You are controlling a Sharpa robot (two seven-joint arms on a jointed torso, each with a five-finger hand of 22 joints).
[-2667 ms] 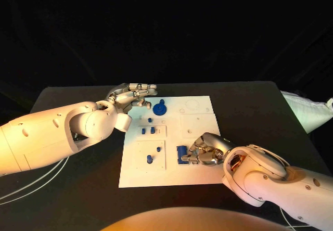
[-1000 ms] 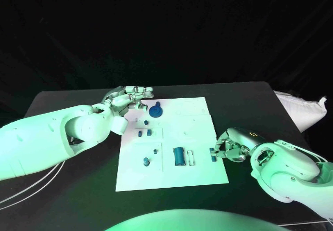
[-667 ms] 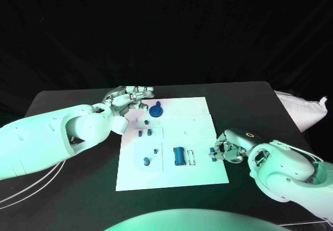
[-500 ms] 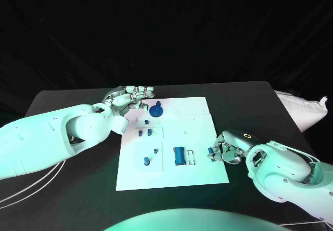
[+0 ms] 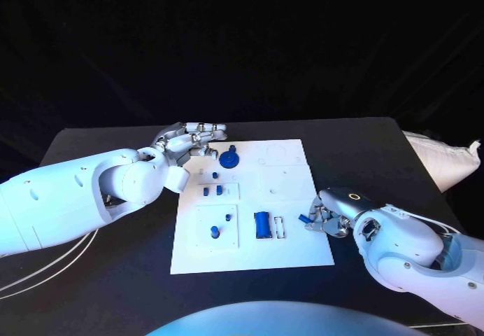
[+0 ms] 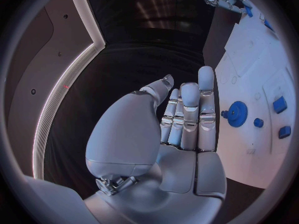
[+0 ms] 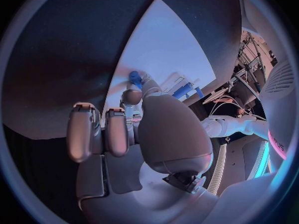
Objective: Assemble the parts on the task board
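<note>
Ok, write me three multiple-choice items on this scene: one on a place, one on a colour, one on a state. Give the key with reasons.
1. Where does the blue gear lie?
A. At the far end of the task board, near the left hand
B. Under the right hand
C. Off the board, on the black table

2. What colour is the task board?
A. Black
B. Blue
C. White

3. What is the right hand doing?
A. Lying flat and open on the table
B. Pinching a small blue part at the board's right edge
C. Holding the gear

Key:
1 A: the blue gear sits at the board's far end, close to the left hand.
2 C: the task board is white on the black table.
3 B: the right hand has a small blue part at its fingertips.
</note>
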